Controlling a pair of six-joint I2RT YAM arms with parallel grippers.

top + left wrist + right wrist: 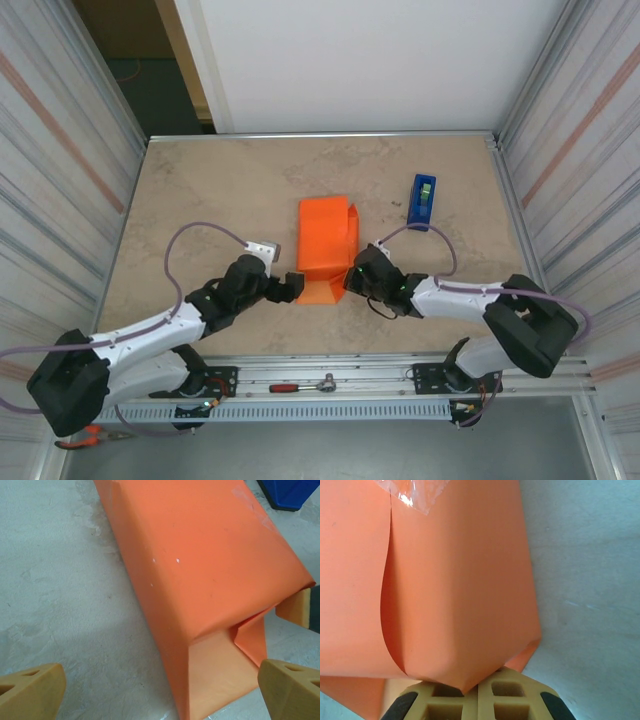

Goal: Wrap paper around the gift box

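The paper (325,250) lies mid-worktop (200,190), folded into a boxy sleeve; what it encloses is hidden from you. Its near end gapes, one flap sloping down to the surface and a side crease tucked inward. Two edges overlap in a seam, with a strip of clear tape (410,495) across it. Your left pincer (294,285) stands wide apart beside the near left corner, gripping nothing. Your right pincer (352,277) has its fingers together at the near right corner; whether paper is nipped between them, you cannot tell. The blue tape dispenser (422,201) stands apart, to the right.
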